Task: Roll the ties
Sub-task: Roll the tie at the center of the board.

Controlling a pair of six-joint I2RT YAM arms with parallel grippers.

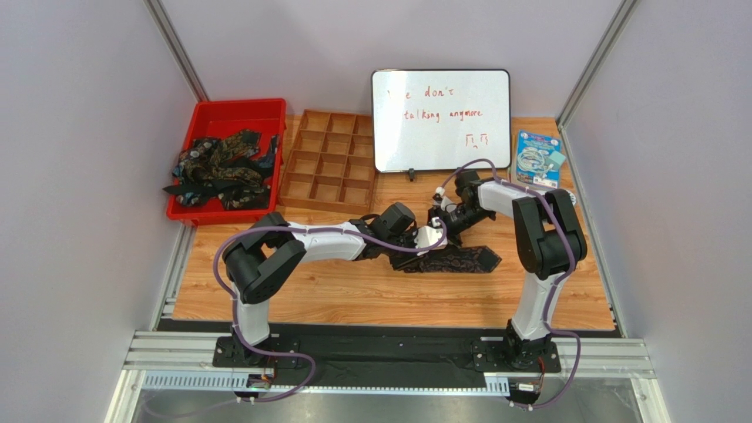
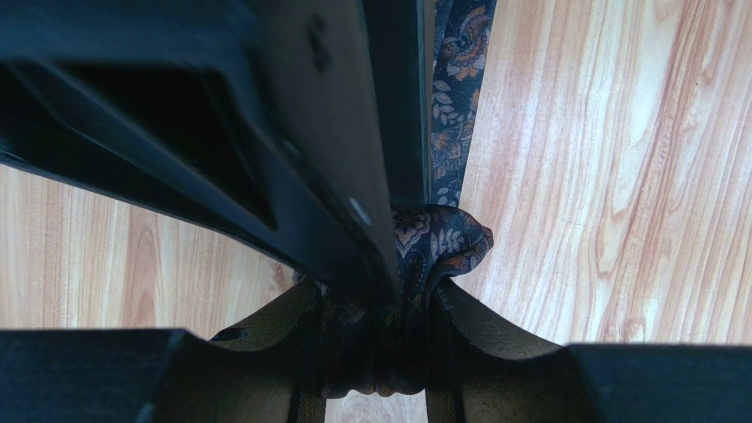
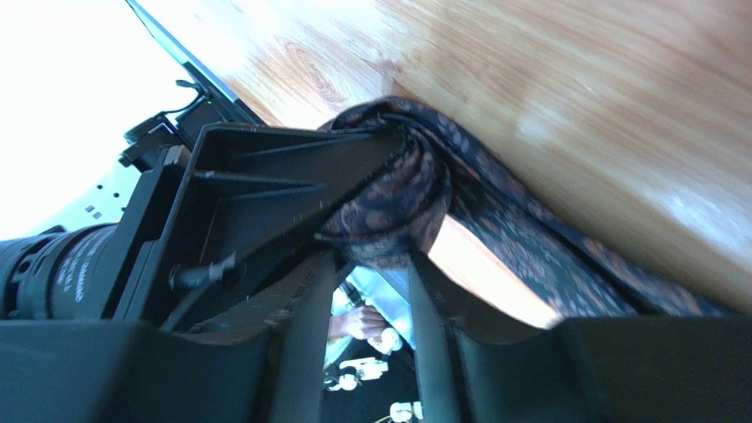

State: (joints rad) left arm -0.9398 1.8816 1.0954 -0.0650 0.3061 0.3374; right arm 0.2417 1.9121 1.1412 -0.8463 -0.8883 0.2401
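Observation:
One of the ties, dark with a small paisley print, lies across the middle of the wooden table. My left gripper is shut on a bunched, partly rolled end of it, squeezed between the two fingers. My right gripper meets the same end from the far side. Its jaws stand apart, with the roll at the fingertips and daylight showing between them. The flat length of the tie runs off along the wood. More ties lie heaped in a red bin.
The red bin stands at the back left, with a wooden divided tray beside it. A whiteboard with red writing stands at the back centre and a blue packet lies to its right. The right gripper's body covers the upper left of the left wrist view.

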